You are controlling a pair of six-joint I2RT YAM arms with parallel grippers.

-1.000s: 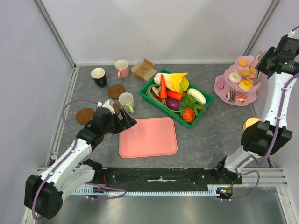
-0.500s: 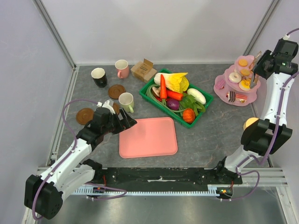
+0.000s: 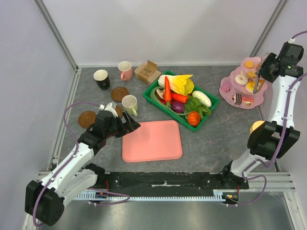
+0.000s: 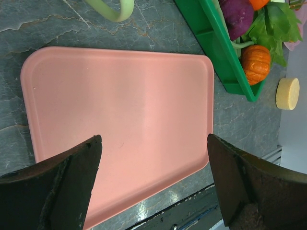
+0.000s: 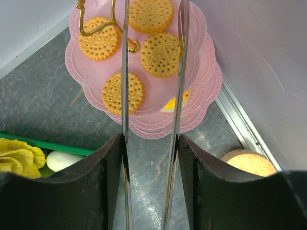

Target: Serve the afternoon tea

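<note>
Right gripper [image 5: 151,143] has eased — tongs [image 5: 125,72] spread wider above the biscuits [image 5: 158,52]

Tray [image 4: 120,120]: pink plastic, smooth, matt.
Tiered stand [image 5: 209,91]: glossy pink plastic, embossed rim; gilt handle [image 5: 103,19] at eleven o'clock.
Biscuits [image 5: 123,92]: matt, pitted.
Tongs [image 5: 125,57]: polished metal.
Table [image 4: 62,24]: grey, stone-veined.

In the left wrist view, the top edge cut off the green mug [image 4: 111,9], leaving only its handle, and part of the basket [image 4: 216,48]. In the right wrist view, the tips of the tongs [image 5: 125,72] lay beyond the top edge, and the upper tier [image 5: 88,66] half hid a yellow sweet [image 5: 173,104].
</note>
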